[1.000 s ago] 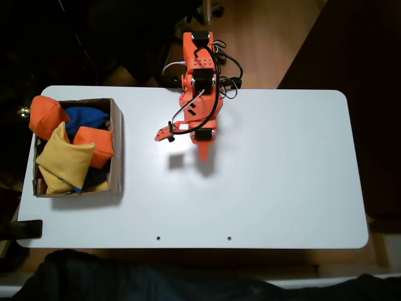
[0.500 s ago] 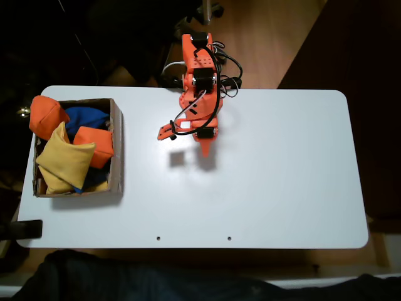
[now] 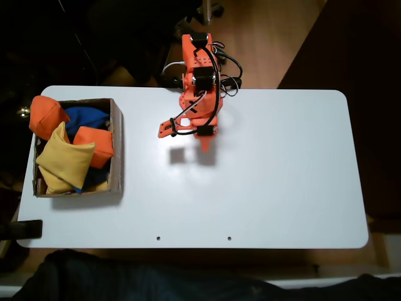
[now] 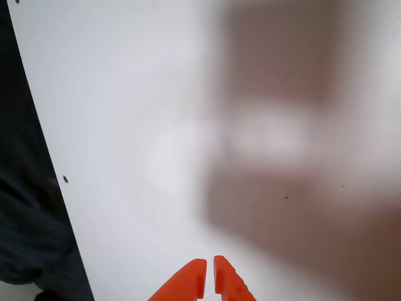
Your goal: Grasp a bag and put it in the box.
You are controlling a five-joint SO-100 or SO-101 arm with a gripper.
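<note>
the orange bean bag (image 3: 47, 116) sits on the far-left corner of the cardboard box (image 3: 116, 147), overhanging its rim. gripper (image 4: 208, 276) empty, jaws nearly together, over bare table (image 3: 282, 188) well right of the box. bag looks soft, light; pinch its plump middle.

The arm (image 3: 199, 88) is showing bright orange printed segments with black servo blocks, black cables looping out toward 3 o'clock and a white one at 9, tapering into two pointed orange fingers (image 4: 188, 285).
</note>
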